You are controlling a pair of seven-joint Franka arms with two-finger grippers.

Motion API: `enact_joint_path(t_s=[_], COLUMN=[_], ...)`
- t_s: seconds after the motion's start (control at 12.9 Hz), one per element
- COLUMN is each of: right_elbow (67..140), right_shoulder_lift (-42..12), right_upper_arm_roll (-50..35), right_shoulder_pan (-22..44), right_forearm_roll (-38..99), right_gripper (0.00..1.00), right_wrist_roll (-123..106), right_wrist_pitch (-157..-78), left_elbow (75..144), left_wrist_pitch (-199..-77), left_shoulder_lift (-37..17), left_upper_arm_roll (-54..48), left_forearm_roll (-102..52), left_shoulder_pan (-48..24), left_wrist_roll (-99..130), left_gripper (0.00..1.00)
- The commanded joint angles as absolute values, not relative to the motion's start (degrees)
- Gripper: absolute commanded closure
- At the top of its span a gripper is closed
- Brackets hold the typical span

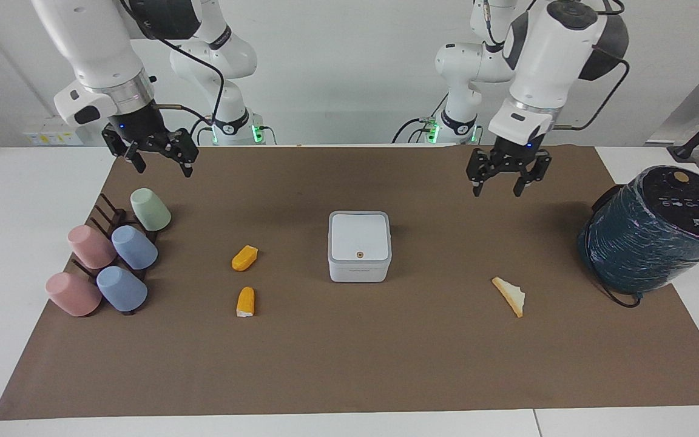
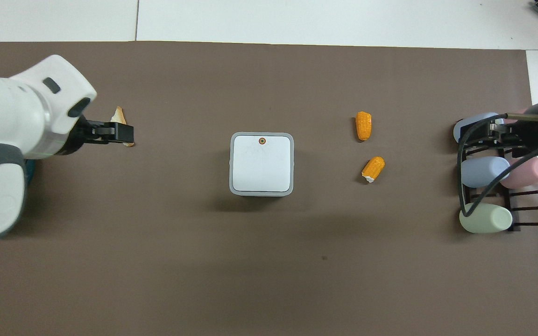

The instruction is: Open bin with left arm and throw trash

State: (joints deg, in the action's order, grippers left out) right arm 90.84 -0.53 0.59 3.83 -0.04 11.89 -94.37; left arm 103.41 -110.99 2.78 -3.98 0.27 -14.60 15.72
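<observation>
I have the left gripper [image 1: 505,181] up over the mat, fingers apart and holding nothing, with the white bin [image 1: 359,246] at mid-table, lid shut, its orange button [image 1: 359,255] on the edge farther from the robots. The bin lies toward the right arm's end from this gripper. The right gripper [image 1: 158,158] waits above the cup rack [image 1: 107,213], also spread and empty; scraps lie on the mat.

Bin [image 1: 359,246] was white, grey-rimmed, with a tiny orange button [image 1: 359,255] at the lid's 6 o'clock in the facing view. Mat [image 1: 349,364] plain brown, table [image 1: 22,200] white. Two scraps [image 1: 244,258] [image 1: 245,301] orange with whitish ends; bread wedge [image 1: 509,295] pale, tan crust. Cups [image 1: 107,261]: two pink, two blue, one green, on a dark rack [image 1: 107,212]. Wrapped cylinder [image 1: 653,233] dark teal, black top.
</observation>
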Motion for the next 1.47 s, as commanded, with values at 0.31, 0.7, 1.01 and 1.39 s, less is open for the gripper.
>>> enact_joint_path(t_s=[0.31,0.7,1.01,1.39], right_elbow=[92.6,94.0,101.4,101.9], right_shoulder_lift=[-5.0,-11.5,-14.4,-21.4], right_upper_arm_roll=[0.4,0.4,0.4,0.4], right_shoulder_pan=[4.9,7.2,7.9,10.0], right_forearm_roll=[0.5,0.4,0.3,0.2], right_gripper=[0.00,0.00,0.00,0.00], right_wrist_roll=[10.7,10.4,10.7,11.1], right_wrist_pitch=[-105.4,-115.5,-127.6,-135.9], left_elbow=[112.1,112.4,112.4,112.2], left_wrist_pitch=[-127.8,-141.2,-148.3,-153.1], left_shoulder_lift=[4.1,-3.9,-6.9,-9.7], left_upper_arm_roll=[-3.1,-3.1,-3.1,-3.1], left_forearm_roll=[-2.9,-2.9,-2.9,-2.9], left_shoulder_pan=[-23.7,-29.4,-30.9,-31.6], left_wrist_roll=[34.9,48.4,52.6,54.3], left_gripper=[0.77,0.79,0.79,0.79])
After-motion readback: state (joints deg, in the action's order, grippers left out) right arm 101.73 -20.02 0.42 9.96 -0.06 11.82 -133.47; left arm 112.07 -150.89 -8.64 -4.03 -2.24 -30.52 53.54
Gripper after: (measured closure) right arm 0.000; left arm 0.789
